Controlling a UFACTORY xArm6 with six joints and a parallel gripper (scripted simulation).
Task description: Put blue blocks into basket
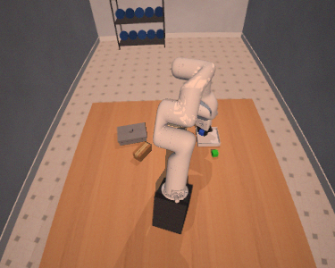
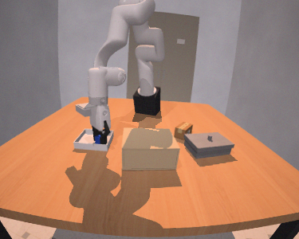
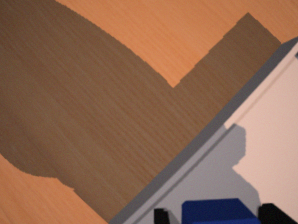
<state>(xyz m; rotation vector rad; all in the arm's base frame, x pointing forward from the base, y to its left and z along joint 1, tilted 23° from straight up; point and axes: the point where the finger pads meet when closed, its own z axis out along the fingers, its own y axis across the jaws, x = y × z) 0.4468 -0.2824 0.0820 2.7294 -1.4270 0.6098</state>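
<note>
A wooden surface (image 1: 238, 214) (image 2: 213, 191) (image 3: 165, 25) fills most of the room, with plain grey walls round it and, taking left and right as the exterior view gives them, a door (image 2: 177, 60) beyond its far side. At the left stands the white basket (image 1: 209, 145) (image 2: 91, 146) (image 3: 200, 135), and a blue block (image 1: 202, 132) (image 2: 97, 139) (image 3: 220, 210) is down inside its walls. The hand (image 1: 205, 131) (image 2: 100, 138) (image 3: 215, 215) reaches down into the basket, its fingers about half open on either side of the block, gripping nothing; the wrist view shows a gap beside the block. So one blue block looks delivered, and what is left there is probably to lift clear without dragging it. No other blue block shows. In the middle, the light wooden cabinet (image 1: 177, 126) (image 2: 150, 158) shows no drawer sticking out toward the near side. At the right, the metal box (image 1: 134, 141) (image 2: 209, 152) has its lid (image 1: 131, 130) (image 2: 209, 140) on, though I cannot tell if it is fully seated. Those two, and the small brown box (image 1: 142, 151) (image 2: 183, 131) just beyond the metal one, may hide more blue. The green block (image 1: 214, 153), outside the basket, should stay out.
</note>
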